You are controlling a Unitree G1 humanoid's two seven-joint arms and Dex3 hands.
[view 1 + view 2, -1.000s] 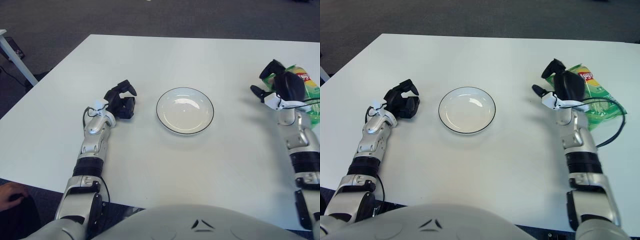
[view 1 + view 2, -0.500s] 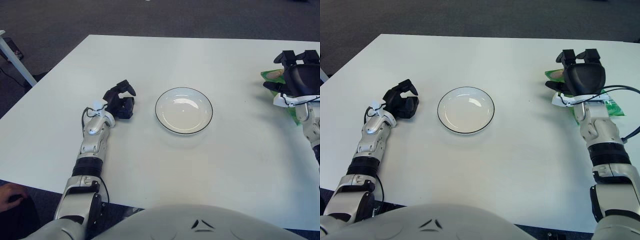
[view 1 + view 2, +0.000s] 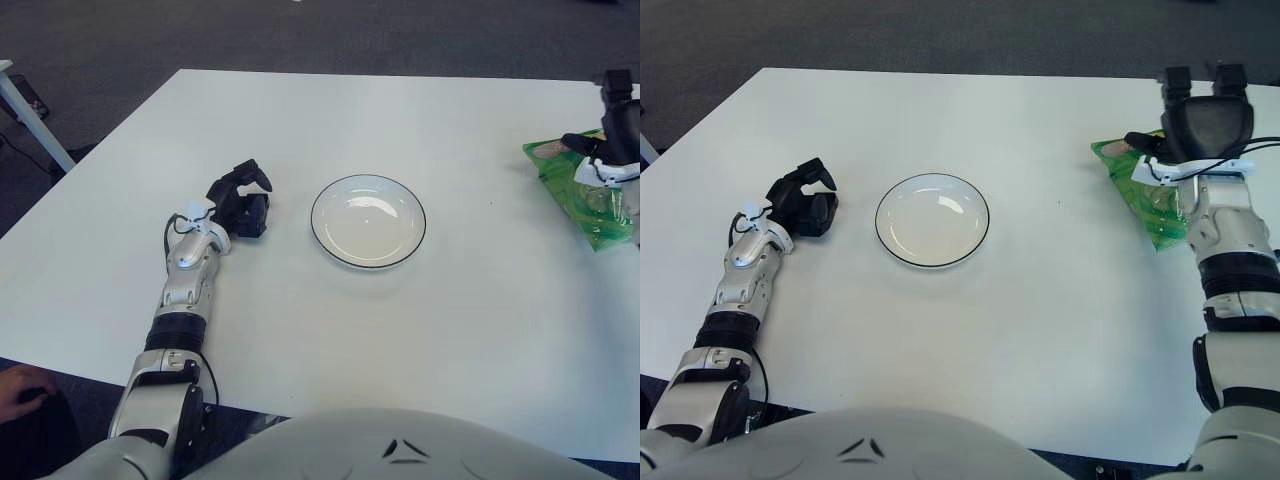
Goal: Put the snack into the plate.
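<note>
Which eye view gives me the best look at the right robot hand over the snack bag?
The right eye view: the whole right robot hand shows above the green snack bag. In the left eye view the hand is cut off at the frame's right edge, with only part of the bag visible.

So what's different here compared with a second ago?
The right hand has swung outward to the robot's right and further from the body, now over the far end of the green snack bag, which has turned on the table; whether the fingers grip it cannot be told. The plate is in place and empty, and the left hand is curled left of it as before.
</note>
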